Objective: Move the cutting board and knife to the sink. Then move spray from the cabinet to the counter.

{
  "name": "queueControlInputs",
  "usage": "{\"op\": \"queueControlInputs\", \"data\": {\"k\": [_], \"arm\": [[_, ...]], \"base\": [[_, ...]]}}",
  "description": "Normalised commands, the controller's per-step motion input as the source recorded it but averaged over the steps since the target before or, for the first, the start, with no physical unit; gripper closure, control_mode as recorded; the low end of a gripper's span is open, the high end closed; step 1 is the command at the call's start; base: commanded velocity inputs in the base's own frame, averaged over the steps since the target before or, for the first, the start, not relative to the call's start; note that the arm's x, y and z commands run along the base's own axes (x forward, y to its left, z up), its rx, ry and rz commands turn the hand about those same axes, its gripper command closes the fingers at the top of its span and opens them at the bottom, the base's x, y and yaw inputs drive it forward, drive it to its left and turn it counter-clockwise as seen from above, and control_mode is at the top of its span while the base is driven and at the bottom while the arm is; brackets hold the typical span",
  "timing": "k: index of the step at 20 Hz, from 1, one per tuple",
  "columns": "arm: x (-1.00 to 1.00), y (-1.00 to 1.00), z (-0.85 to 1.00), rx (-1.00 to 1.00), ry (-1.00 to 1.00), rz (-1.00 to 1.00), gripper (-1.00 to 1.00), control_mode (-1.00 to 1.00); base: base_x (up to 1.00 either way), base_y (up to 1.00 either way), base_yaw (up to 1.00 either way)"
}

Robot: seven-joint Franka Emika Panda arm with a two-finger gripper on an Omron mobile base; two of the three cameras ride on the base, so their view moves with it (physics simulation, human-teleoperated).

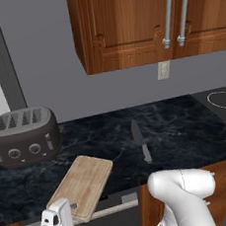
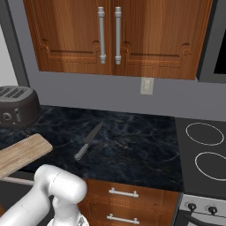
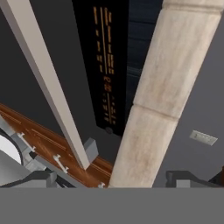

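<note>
Pincer wide open at the bench's front edge, jaws either side of the board's overhanging end, grip unclear, knife mid-bench beside it, apart.

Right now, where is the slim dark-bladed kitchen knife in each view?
Left base view: slim dark-bladed kitchen knife lies centre on the black marble counter, right of the light-tan wooden cutting board.
Right base view: knife lies left of centre.
Hand view: I cannot make it out.
Shared landmark: the cutting board.
</note>
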Motion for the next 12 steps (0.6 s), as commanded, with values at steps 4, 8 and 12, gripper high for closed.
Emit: {"op": "queueControlInputs", "data": {"k": [4, 8, 12], "arm": [[0.01, -0.03, 0.0, 0.0, 0.0, 0.0, -1.0, -1.0], [0.03, -0.04, 0.01, 0.0, 0.0, 0.0, -1.0, -1.0], [0.04, -0.03, 0.0, 0.0, 0.0, 0.0, -1.0, -1.0]], "base": [[0.0, 0.0, 0.0], [0.0, 0.0, 0.0], [0.0, 0.0, 0.0]]}}
